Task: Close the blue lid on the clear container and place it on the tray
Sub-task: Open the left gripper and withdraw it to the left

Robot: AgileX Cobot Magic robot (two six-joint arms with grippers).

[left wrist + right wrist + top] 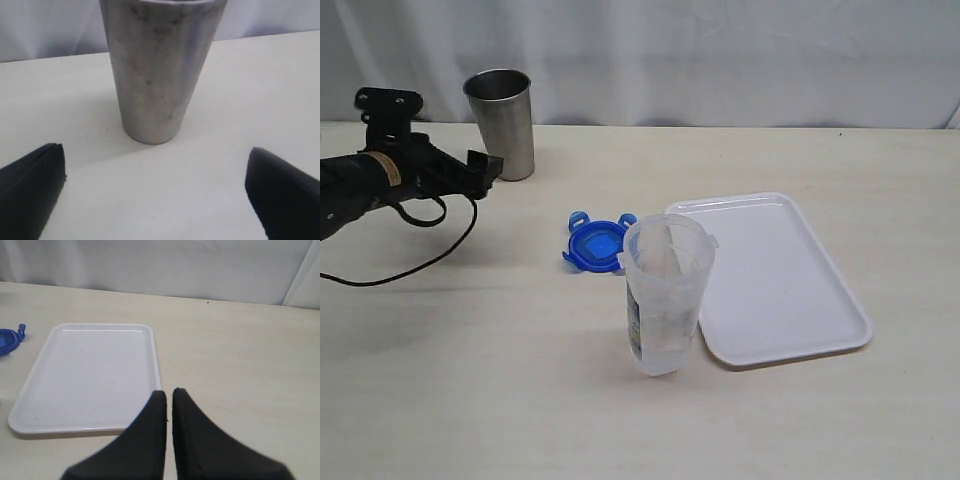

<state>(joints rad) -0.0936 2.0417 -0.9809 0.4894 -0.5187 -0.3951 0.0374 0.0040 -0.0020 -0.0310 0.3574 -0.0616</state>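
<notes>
Cup [500, 122]: grey steel, upright, mouth open upward, wall tapering to a narrower base. It stands on the table [440, 400] at the far left of the exterior view, close to the back edge. The left wrist view shows dull smudges and small marks on its wall.

Table: pale beige, faint grain, with one dark speck near the cup's base.

Backdrop [720, 50]: white cloth, hanging in soft folds behind the table.

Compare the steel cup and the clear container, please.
The steel cup is opaque grey metal; the clear container is transparent, labelled plastic. The steel cup stands far back, left; the clear container stands mid-table beside the tray. Both are upright, open-topped and tapered.
</notes>
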